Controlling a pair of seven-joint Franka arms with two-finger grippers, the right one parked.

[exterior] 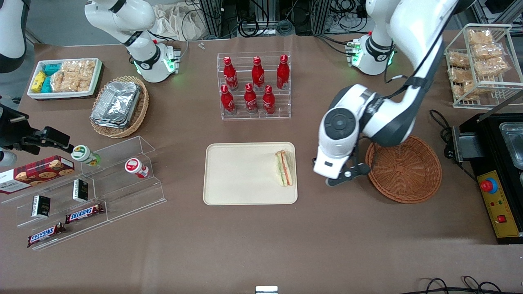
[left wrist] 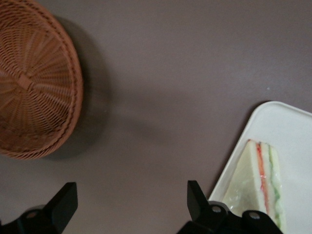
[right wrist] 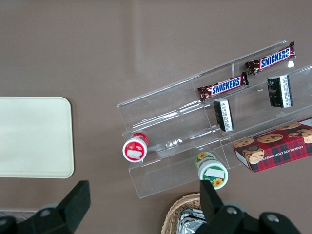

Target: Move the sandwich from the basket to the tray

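Your tool [left wrist: 131,202] hangs with its fingers [left wrist: 197,200] spread wide and nothing between them; only bare brown surface [exterior: 261,245] shows in the gap. It hovers above the strip of surface between the tray [exterior: 241,173] and the basket [exterior: 404,169], touching neither.

The sandwich [exterior: 284,168] lies on the tray, close to the tray edge that faces the basket, its orange-red and green layers showing along one side. The wrist view shows it just inside the tray's rim [left wrist: 287,122]. The reddish-brown basket [left wrist: 34,83] holds nothing.

For writing you can read: two bars [exterior: 83,212] marked SNICKERS lie on the clear stepped display [exterior: 122,179] toward the parked arm's end of the surface, and the right wrist view shows the same word on them [right wrist: 222,87]. The red tartan cookie box [right wrist: 275,148] carries small white lettering along its edge, too fine to read with certainty. Six red bottles [exterior: 253,83] with white script stand in a clear rack, farther from the front camera than the tray.

Around you: a tan wicker basket with foil containers [exterior: 118,104], a white bin of snack packets [exterior: 65,77], a wire rack of wrapped snacks [exterior: 480,61], and a black unit with a red button [exterior: 488,185] beside the basket. Nothing lies between the tool and the tray or basket.
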